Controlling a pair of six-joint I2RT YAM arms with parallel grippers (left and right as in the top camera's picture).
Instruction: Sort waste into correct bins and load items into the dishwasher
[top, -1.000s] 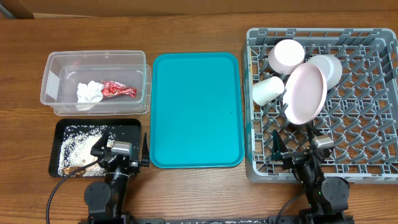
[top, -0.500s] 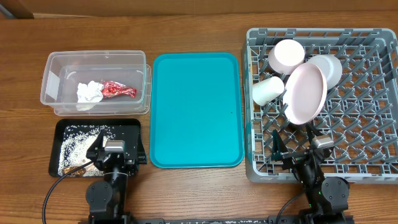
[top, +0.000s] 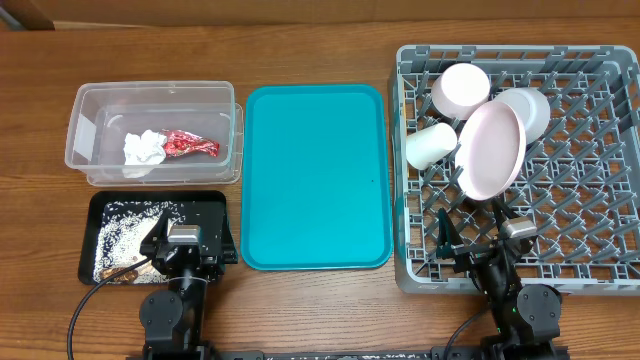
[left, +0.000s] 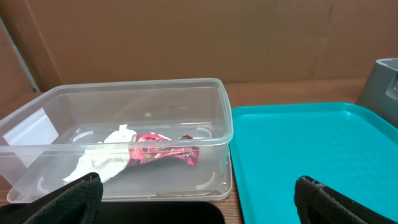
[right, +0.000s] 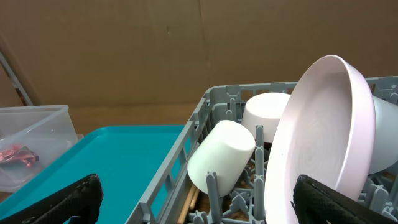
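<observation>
The grey dish rack (top: 600, 270) at the right holds a pink plate (top: 491, 150), a white cup (top: 431, 145) and two white bowls (top: 460, 88); they also show in the right wrist view, plate (right: 317, 143) and cup (right: 221, 155). The clear bin (top: 100, 105) holds a white tissue (top: 143, 152) and a red wrapper (top: 190, 145), also seen in the left wrist view (left: 165, 151). The black tray (top: 115, 215) holds food scraps. My left gripper (top: 190, 250) is open and empty at the tray's near edge. My right gripper (top: 490, 248) is open and empty over the rack's front.
A teal tray (top: 315, 175) lies bare in the middle, between bin and rack; it shows in the left wrist view (left: 311, 155). Brown cardboard walls stand behind the table.
The left gripper has shifted slightly to the left and turned. The right arm has not moved.
</observation>
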